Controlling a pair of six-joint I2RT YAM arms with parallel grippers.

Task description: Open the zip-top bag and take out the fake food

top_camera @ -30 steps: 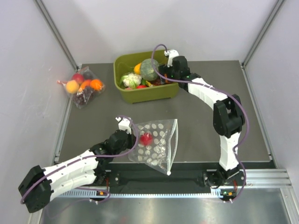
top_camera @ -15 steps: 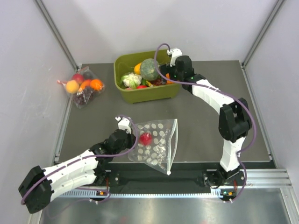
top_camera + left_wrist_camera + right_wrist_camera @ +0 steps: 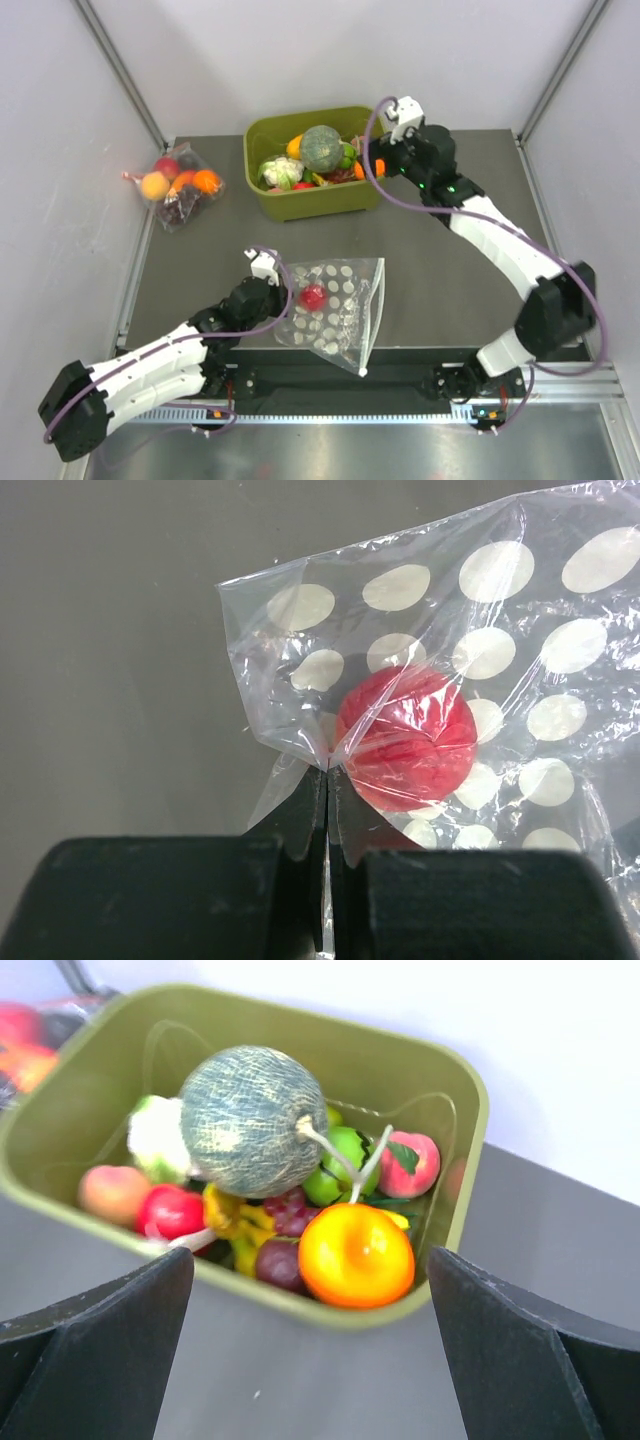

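Observation:
The dotted zip-top bag (image 3: 335, 305) lies on the near middle of the table with a red fruit (image 3: 314, 296) inside. My left gripper (image 3: 283, 300) is shut on the bag's left edge; the left wrist view shows its jaws (image 3: 328, 775) pinching plastic beside the red fruit (image 3: 405, 738) inside the bag (image 3: 520, 630). My right gripper (image 3: 388, 158) is open and empty, above the right end of the green tub (image 3: 262, 200). In the right wrist view the orange fruit (image 3: 356, 1255) and large grey-green one (image 3: 252, 1120) lie in the tub (image 3: 470, 1160) in front of the gripper (image 3: 310, 1295).
The tub also holds a white cauliflower (image 3: 280, 172), a green apple (image 3: 345, 1155), a peach, grapes and other toy produce. A smaller dotless bag of fruit (image 3: 180, 185) lies at the far left. Grey walls close in the table at the back and sides.
My right gripper has drawn back from over the tub's inside to its right end, and the arm has swung out to the right. The left gripper and the bag have barely moved.

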